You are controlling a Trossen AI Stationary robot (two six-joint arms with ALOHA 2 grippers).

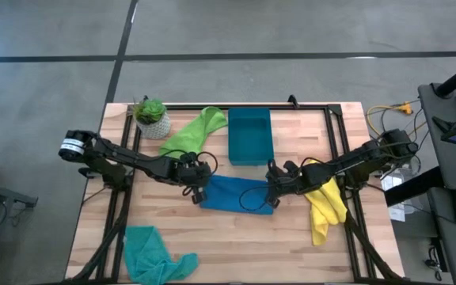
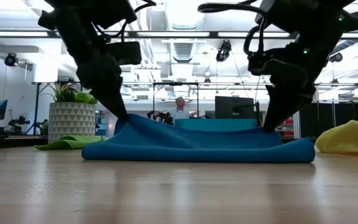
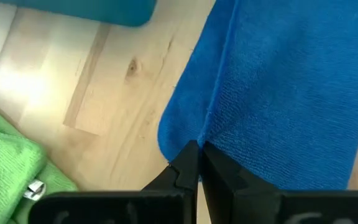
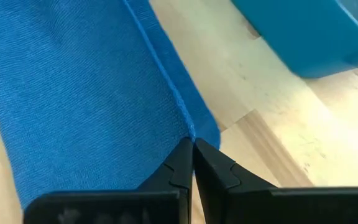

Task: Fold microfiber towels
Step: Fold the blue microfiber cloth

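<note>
A blue microfiber towel (image 1: 236,194) lies in the middle of the table, and both grippers are shut on it. My left gripper (image 1: 199,184) is at its left end, my right gripper (image 1: 274,188) at its right end. In the low view the towel (image 2: 197,146) rises to a peak under each gripper and sags between them. A lime green towel (image 1: 192,133) lies crumpled at the far left. A yellow towel (image 1: 327,204) is at the right, and a teal towel (image 1: 153,255) is at the near left. My left gripper pinches the blue towel's hemmed edge (image 3: 207,127) at its left end between its two fingertips, slanting down from the left. That end is drawn up a little (image 2: 129,122); a lower part of the cloth (image 3: 179,134) stays on the table. My right gripper pinches the hemmed edge (image 4: 185,121) at the towel's right end between its two fingertips, slanting down from the right. The cloth rises to the fingers (image 2: 267,132), while a strip (image 4: 205,127) beyond the hem lies on the table.
A rigid teal-blue bin (image 1: 249,136) stands just beyond the blue towel. A potted plant (image 1: 151,117) is at the far left corner. Bare wood (image 1: 252,245) lies along the near edge between the teal and yellow towels.
</note>
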